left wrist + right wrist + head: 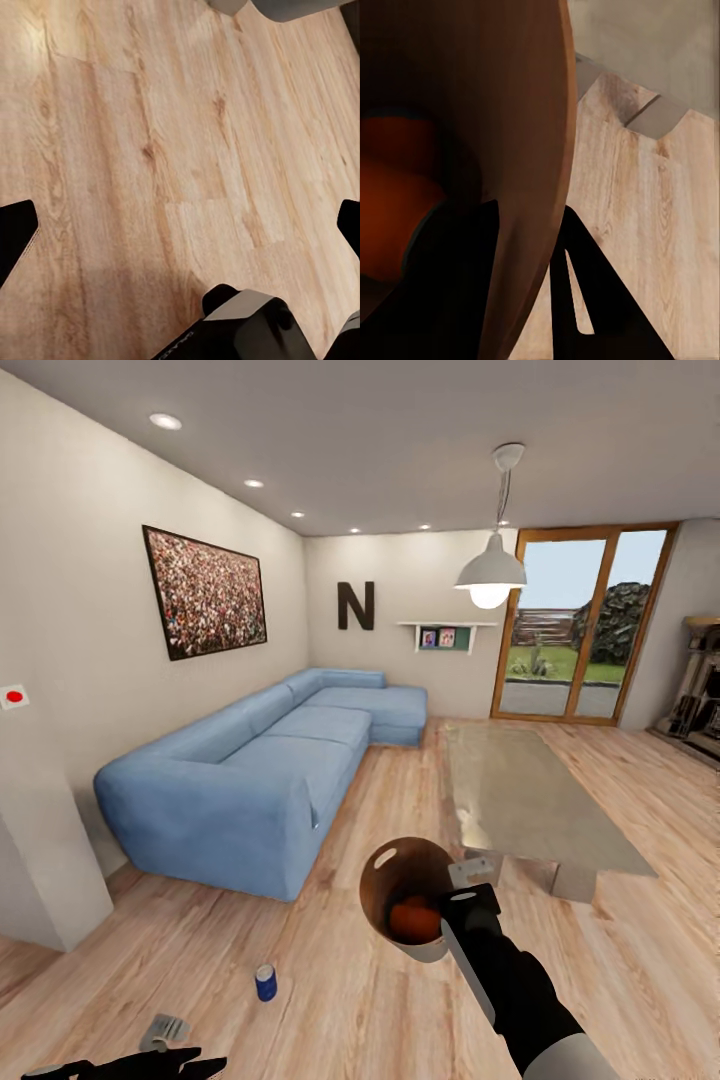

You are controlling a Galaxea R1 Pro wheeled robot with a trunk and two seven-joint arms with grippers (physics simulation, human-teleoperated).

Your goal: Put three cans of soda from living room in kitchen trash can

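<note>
My right gripper [456, 906] is shut on the rim of the trash can [398, 860], holding it up over the wood floor with its opening tipped toward the head camera. Its tan-brown inside holds at least one orange soda can [412, 920]; how many are there I cannot tell. In the right wrist view the bin's wall [510, 112] runs between the two dark fingers of the gripper [521, 289], and orange soda cans [390, 202] glow inside. My left gripper [180, 232] hangs open over bare floor planks, low at the left in the head view [170, 1060].
I am in the living room. The blue sectional sofa [260, 760] lines the left wall, and the long low grey table [520, 790] stands ahead right. A small blue can [265, 982] stands on the floor near my left arm. A wall corner [50, 860] juts out at the left.
</note>
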